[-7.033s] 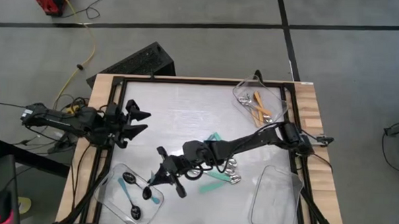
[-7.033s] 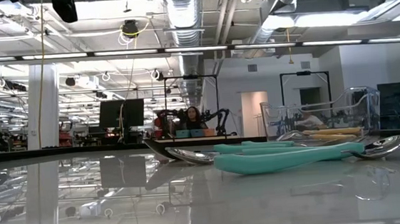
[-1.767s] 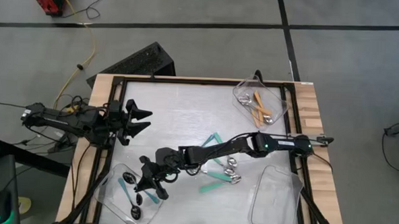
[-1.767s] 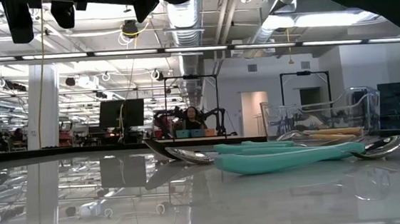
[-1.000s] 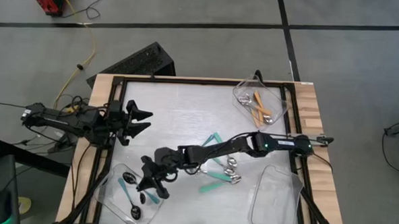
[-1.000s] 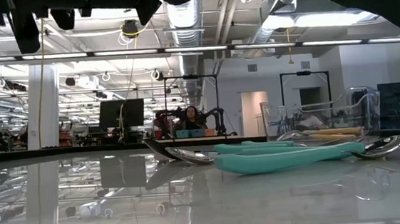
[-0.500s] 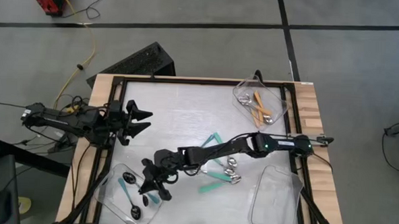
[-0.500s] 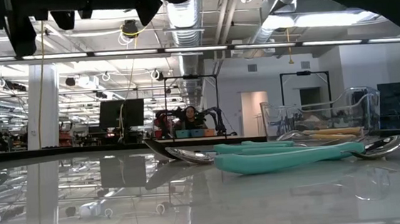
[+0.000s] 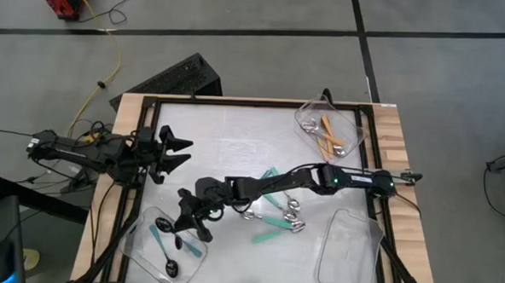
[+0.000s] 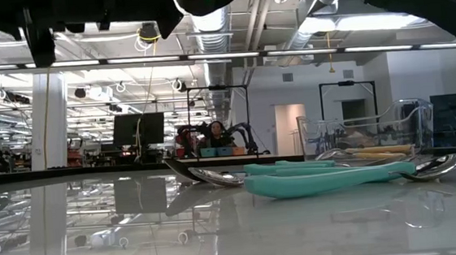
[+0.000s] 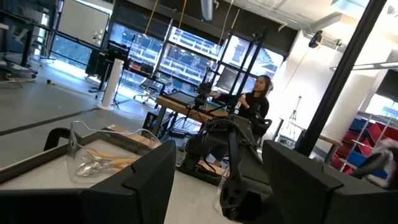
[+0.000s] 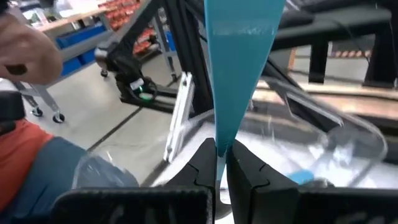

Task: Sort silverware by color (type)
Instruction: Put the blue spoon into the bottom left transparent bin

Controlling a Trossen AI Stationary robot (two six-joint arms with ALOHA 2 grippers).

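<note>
My right gripper (image 9: pixel 191 222) reaches across the table to the far rim of the clear near-left tray (image 9: pixel 145 256) and is shut on a blue-handled spoon (image 12: pixel 239 62). Blue spoons with black bowls (image 9: pixel 160 232) lie in that tray. Teal-handled spoons (image 9: pixel 271 221) lie mid-table and also show in the low view (image 10: pixel 330 178). Orange-handled spoons (image 9: pixel 328 134) lie in the far-right tray (image 9: pixel 309 118). My left gripper (image 9: pixel 180 153) hovers open at the table's left edge, holding nothing. My right gripper pinches the blue spoon's handle at its narrow end (image 12: pixel 221 142) between the two fingertips (image 12: pixel 202 165). From there the handle widens and runs on past the fingers. Its dark bowl shows partly below the fingertips. The spoon hangs in the air over the tray's clear rim.
A clear tray (image 9: pixel 347 255) with nothing in it stands at the near right. The outstretched right arm (image 9: pixel 319 177) crosses above the teal spoons. A black frame (image 9: pixel 237 102) runs round the tabletop. Beyond the table a person (image 11: pixel 255 102) sits at a desk.
My right gripper, still shut on the blue spoon, has come down and edged a little left over the near-left tray. My left arm has kept still.
</note>
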